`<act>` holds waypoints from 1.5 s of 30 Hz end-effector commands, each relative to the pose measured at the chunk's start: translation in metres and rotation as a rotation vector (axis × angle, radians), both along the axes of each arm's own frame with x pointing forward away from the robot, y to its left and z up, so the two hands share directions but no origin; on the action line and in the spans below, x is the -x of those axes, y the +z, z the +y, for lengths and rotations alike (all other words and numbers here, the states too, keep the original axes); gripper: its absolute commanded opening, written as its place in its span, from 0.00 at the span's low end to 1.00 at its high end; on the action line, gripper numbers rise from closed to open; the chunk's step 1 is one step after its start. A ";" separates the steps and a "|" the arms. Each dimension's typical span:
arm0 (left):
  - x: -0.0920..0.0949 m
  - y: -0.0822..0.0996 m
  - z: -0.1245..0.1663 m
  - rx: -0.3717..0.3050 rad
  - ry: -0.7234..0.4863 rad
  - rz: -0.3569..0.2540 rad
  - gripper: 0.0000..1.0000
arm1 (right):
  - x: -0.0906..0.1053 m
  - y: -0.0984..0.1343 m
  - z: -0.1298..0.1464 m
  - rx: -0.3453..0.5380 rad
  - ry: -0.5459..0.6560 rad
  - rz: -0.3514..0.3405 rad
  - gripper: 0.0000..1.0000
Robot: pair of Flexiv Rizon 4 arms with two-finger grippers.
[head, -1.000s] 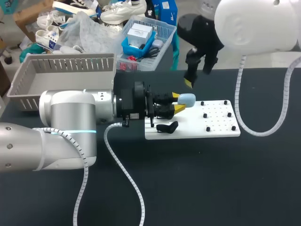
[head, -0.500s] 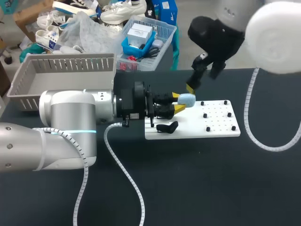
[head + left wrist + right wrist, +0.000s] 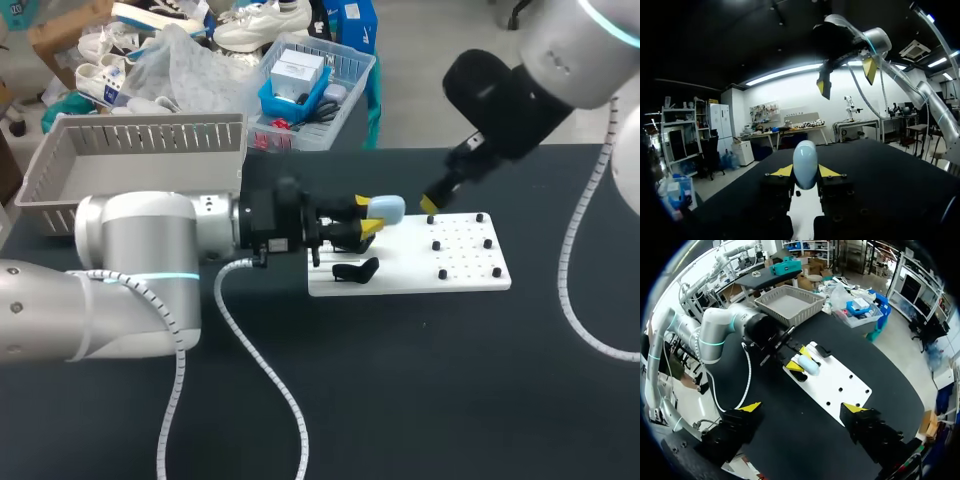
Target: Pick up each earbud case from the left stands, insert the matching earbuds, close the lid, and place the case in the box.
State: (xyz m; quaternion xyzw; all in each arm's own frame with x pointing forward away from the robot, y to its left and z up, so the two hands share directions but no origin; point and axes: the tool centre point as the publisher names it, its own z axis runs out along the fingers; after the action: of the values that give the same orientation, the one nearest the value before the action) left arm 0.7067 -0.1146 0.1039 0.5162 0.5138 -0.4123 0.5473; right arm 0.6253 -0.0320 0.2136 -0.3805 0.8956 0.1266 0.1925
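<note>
Pale blue case: the one earbud case [image 3: 387, 208] I can see in play is clamped between my left gripper's [image 3: 366, 216] yellow tips, above the end of the white board [image 3: 460, 275] nearest that arm. In the left wrist view it stands on end between the tips, with the board under them.
Left tool: clenched on the case from two sides; both tips touch it.
Right tool: my right gripper [image 3: 432, 202] hangs over the board's far edge, well apart from the case. In its own wrist view the tips are spread wide with nothing between them – released.
Step in hand, as I judge it: carry the shut case to the grey slatted box.
Doing it well: I would keep the left grip firm and low on the body. I would keep the right tool clear, so it does not push the case sideways out of the tips. The shell looks smooth and rounded – likely to slip if nudged off-axis.
Lid: it looks shut from here; I cannot make out the seam.
Count on the board: at least two black pieces [image 3: 355, 270] at the left-arm end, and six small black studs [image 3: 437, 244] in two columns toward the other end. I cannot tell whether those are earbuds or pegs.
Count off the board: one grey slatted box [image 3: 130, 160], beyond the board's left-arm end.
Count of tools: two.
</note>
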 end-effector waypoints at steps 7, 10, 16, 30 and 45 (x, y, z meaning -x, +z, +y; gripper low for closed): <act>-0.005 0.009 0.037 -0.021 0.044 -0.021 0.00 | 0.005 -0.005 -0.006 -0.115 -0.021 -0.107 1.00; -0.011 0.016 0.047 -0.022 0.053 -0.040 0.00 | 0.003 -0.007 -0.006 -0.118 -0.028 -0.099 1.00; -0.028 0.019 0.081 -0.051 0.125 -0.054 0.00 | 0.002 -0.010 -0.006 -0.108 -0.037 -0.079 1.00; -0.069 0.019 0.170 -0.091 0.338 -0.083 0.00 | 0.004 -0.005 -0.007 -0.063 -0.066 -0.057 1.00; -0.127 0.001 0.220 -0.187 0.411 -0.100 0.00 | 0.006 -0.004 -0.001 -0.034 -0.117 -0.033 1.00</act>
State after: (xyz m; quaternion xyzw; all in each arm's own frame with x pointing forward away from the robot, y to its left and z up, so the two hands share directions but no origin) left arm 0.8204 0.1054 0.1081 0.4708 0.6152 -0.2179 0.5936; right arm 0.6199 -0.0361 0.2096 -0.3289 0.9093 0.1288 0.2201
